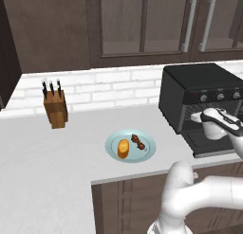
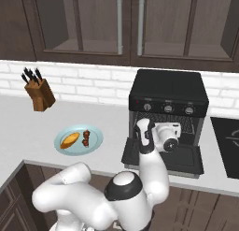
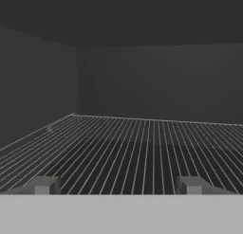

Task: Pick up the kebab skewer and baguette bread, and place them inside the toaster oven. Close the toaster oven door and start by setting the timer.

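Arm: we see the white arm rise from the base and reach forward to the mouth of the toaster oven, its hand at the open front.
Gripper: our gripper points into the oven cavity; its two finger tips stand wide apart with nothing between them, just above the wire rack.
Toaster oven door: the door lies folded down flat in front of the oven, resting over the counter edge, under the hand.
Plate: we find a pale blue plate on the counter, to the left of the oven and near the counter's front edge.
Baguette bread: the bread lies on the left part of that plate, well apart from the gripper.
Kebab skewer: the skewer lies on the same plate, just beside the bread on its oven side; we cannot tell whether the two touch.
Toaster oven: black and boxy, it stands on the counter against the white brick wall, with a row of knobs above the opening.
Oven inside: dark walls and the bare wire rack, seen from the hand.
Knife block: a brown block with dark handles stands farther back on the left, near the wall.
Cabinets: dark wood cupboards with long handles hang above the wall.
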